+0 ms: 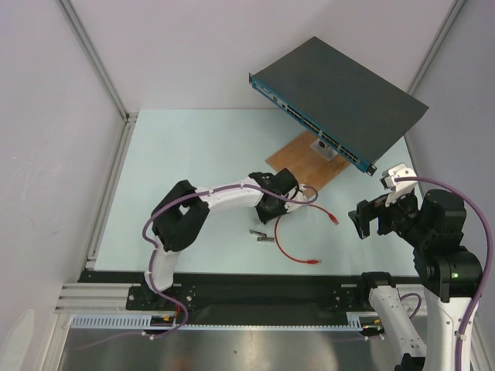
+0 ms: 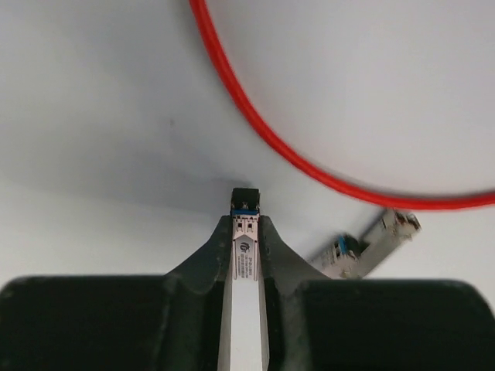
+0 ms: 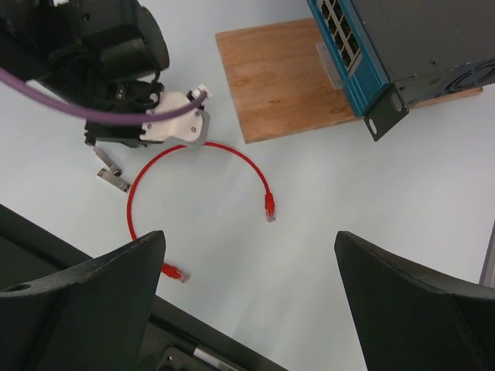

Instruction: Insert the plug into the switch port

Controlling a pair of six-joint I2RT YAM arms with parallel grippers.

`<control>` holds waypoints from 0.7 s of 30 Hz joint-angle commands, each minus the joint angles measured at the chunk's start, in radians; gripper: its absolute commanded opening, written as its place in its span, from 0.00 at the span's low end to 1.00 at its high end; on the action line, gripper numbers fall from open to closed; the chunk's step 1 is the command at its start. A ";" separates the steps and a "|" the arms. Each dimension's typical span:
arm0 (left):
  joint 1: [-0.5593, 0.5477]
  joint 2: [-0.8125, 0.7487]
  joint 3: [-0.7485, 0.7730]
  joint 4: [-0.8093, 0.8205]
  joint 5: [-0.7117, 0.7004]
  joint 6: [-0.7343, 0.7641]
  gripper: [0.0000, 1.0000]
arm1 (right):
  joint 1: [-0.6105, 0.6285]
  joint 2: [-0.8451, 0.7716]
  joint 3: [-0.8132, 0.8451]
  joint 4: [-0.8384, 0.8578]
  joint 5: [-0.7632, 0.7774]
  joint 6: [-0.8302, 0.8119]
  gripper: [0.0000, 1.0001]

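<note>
Left wrist view shows the left gripper (image 2: pixel 246 222), jaws clamped on the slim silver metal plug (image 2: pixel 245 263): best lifted straight up, clear of the thin red cable (image 2: pixel 309 166)

Robot lab cell: white walls (image 1: pixel 193 54), aluminium rails (image 1: pixel 107 197).
</note>
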 commanded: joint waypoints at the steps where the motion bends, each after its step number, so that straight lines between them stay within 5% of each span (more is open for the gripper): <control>1: 0.048 -0.128 0.072 -0.106 0.095 -0.097 0.09 | -0.003 0.001 0.035 0.012 -0.006 -0.005 1.00; 11: 0.183 -0.528 0.061 -0.030 0.327 -0.344 0.00 | -0.003 0.046 0.101 0.022 -0.090 0.023 1.00; 17: 0.192 -0.645 0.147 -0.006 0.257 -0.611 0.00 | -0.002 0.084 0.088 0.206 -0.173 0.064 1.00; 21: 0.203 -0.748 0.077 0.134 0.218 -0.711 0.00 | 0.017 0.171 0.134 0.315 -0.220 0.133 1.00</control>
